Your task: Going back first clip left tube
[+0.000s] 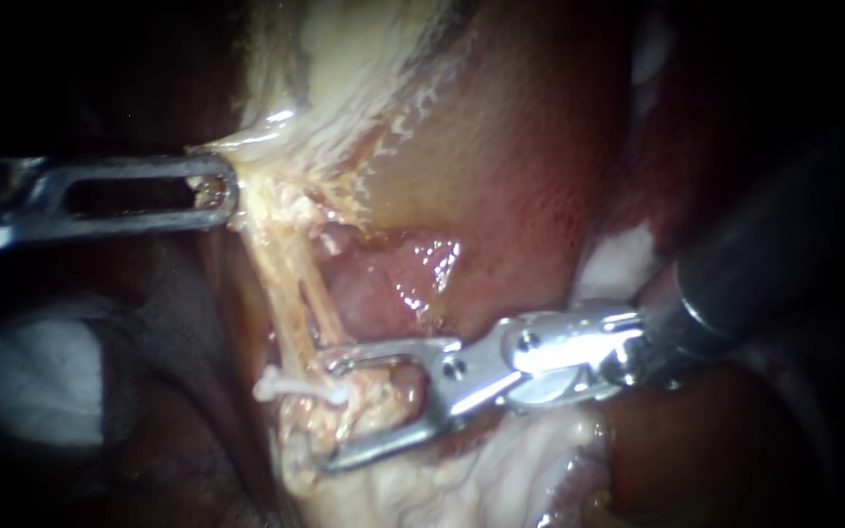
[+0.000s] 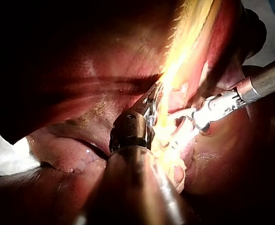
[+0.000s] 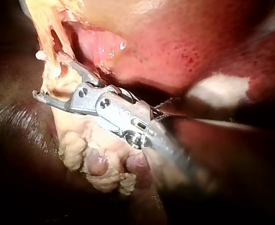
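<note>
Low on the tube (image 1: 290, 284), the white clip (image 1: 295, 389) sits between the wide-open jaws of your right tool (image 1: 328, 414), which grip nothing, while your left tool (image 1: 222, 193) pinches pale tissue (image 1: 246, 137) taut, so withdrawal looks next: back straight out without snagging it

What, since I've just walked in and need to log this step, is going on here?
Two instruments are working on tissue beside the gallbladder. My left instrument has its jaws shut on a pale strand of tissue and holds it taut. My right instrument has its jaws open, straddling the tube lower down. A white clip sits across that tube right at the jaw tips.
</note>
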{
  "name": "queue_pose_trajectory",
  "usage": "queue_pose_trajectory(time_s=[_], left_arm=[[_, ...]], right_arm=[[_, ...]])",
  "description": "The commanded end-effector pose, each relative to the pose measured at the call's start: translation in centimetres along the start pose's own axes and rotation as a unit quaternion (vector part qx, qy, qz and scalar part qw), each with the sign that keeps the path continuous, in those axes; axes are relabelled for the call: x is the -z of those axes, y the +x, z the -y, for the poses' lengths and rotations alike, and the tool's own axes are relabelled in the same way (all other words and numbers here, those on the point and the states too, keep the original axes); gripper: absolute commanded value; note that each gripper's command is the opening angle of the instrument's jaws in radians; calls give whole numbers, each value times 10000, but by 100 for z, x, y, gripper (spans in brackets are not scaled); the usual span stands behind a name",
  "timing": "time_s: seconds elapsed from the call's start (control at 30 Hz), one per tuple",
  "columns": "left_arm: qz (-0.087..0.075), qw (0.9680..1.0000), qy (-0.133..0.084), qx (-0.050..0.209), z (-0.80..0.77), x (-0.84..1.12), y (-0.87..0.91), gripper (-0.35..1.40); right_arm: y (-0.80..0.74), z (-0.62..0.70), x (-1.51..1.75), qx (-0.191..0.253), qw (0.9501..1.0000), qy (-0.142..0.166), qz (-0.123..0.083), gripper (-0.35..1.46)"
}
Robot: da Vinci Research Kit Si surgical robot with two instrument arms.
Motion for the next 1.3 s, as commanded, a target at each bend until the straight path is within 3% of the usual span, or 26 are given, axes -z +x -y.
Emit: queue_pose_trajectory(time_s=[0.03, 0.37, 0.57, 1.03, 1.3], left_arm=[[-3, 10000, 6, -2, 0, 0, 0, -35], [2, 10000, 5, -5, -1, -2, 1, -35], [3, 10000, 4, -4, 0, -3, 1, -35], [8, 10000, 0, -3, 1, -4, 2, -35], [34, 10000, -15, -7, 1, -10, 7, -35]], right_arm=[[3, 0, 10, 87, 10000, 11, 2, 60], [36, 10, 91, 551, 9985, -15, 41, 60], [54, 14, 122, 668, 9978, -19, 51, 60], [72, 15, 162, 857, 9963, -8, -109, 58], [77, 14, 170, 939, 9954, -182, -51, 59]])
